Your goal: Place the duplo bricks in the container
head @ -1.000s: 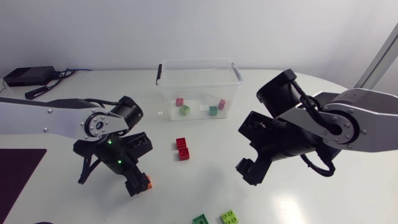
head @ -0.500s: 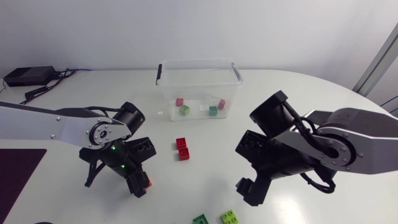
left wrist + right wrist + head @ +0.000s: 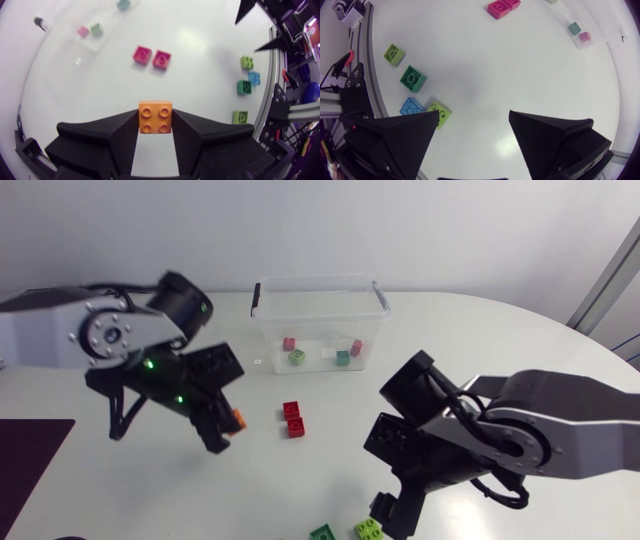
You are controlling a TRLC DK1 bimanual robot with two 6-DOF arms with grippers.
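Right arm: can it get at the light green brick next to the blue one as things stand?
Probably yes. The right tool hangs open above the table with the light green brick just beside one finger and nothing over it. The blue brick lies close, which could crowd the grasp.

Left arm (image 3: 45,335): silver-grey link, round screwed joint cap, black wrist with green lights, thin black cable loop. Right arm (image 3: 580,425): same grey shell, black cables. Fingers (image 3: 395,140) matte black, textured wedges.
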